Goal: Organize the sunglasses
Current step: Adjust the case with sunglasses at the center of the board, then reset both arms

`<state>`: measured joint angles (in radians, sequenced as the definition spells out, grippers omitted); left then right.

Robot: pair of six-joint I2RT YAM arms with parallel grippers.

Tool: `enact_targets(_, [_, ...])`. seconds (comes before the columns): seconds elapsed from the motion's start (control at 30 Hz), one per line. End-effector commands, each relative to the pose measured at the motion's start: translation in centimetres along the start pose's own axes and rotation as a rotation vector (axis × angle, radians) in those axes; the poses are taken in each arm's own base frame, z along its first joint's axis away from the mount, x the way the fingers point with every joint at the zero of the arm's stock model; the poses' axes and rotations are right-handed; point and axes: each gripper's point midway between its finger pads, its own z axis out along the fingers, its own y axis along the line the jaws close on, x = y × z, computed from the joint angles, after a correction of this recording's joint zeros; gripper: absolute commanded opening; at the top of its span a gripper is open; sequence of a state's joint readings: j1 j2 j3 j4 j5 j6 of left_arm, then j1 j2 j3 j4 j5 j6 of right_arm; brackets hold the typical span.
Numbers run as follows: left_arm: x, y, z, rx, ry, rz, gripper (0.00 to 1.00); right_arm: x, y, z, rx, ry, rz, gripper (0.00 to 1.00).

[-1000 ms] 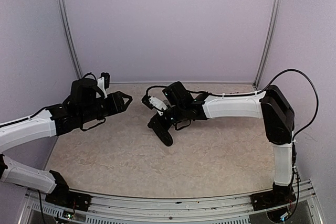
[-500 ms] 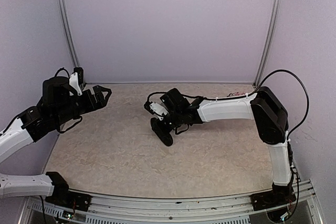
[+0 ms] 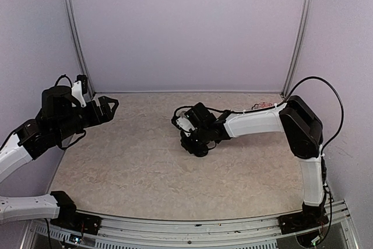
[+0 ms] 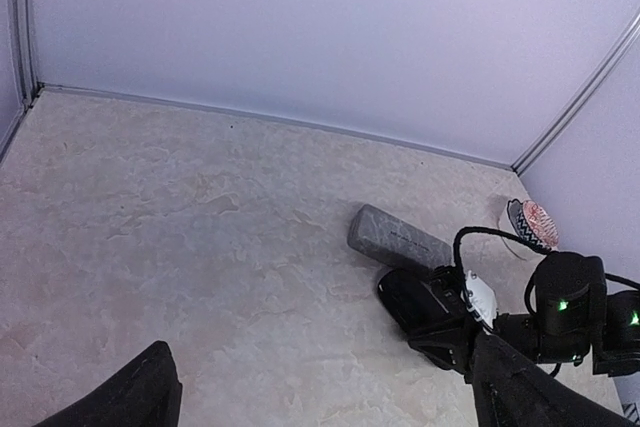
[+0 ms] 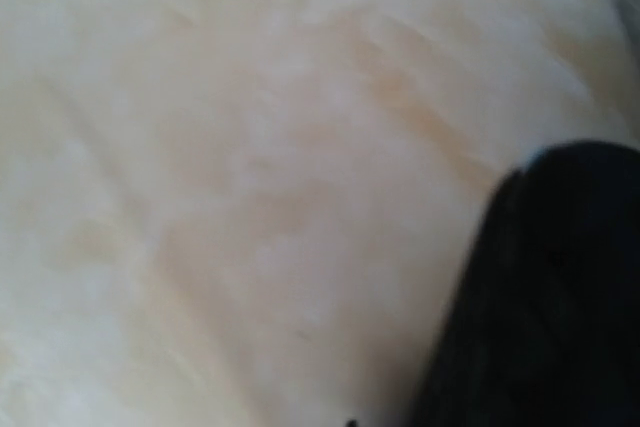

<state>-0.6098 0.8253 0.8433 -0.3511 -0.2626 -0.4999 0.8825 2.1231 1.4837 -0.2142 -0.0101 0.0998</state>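
White right arm (image 3: 256,122) reaches low leftward; left claw (image 3: 112,109) gapes, raised.

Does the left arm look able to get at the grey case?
Probably yes: the left pincer is open, and bare table lies between it and the grey case. The right arm, at the black case beside it, could crowd it.

Nothing can be read in any view: no word, brand, number or sign shows legibly. The grey case (image 4: 398,240) bears a faint mark on its top, too small to make out, and the right wrist view is too blurred to show any lettering
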Motion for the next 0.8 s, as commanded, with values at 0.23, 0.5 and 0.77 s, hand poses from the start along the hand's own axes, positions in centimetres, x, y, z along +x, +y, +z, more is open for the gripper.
enact_targets(0.23, [-1.5,-0.1,-0.2,-0.023,-0.019,0.016,0.99,-4.4,-3.5,-8.0,0.059,-0.218,0.062,0.30])
enact_targets(0.5, [-3.0,0.1,0.8,-0.087,-0.040,0.041,0.99,-4.2,-9.6,-16.7,0.267,-0.379,0.088,0.58])
enact_targets(0.77, [-5.8,-1.1,0.9,-0.055,-0.148,0.111,0.99,0.5,-16.5,-28.2,0.704,-0.496,0.163,0.99])
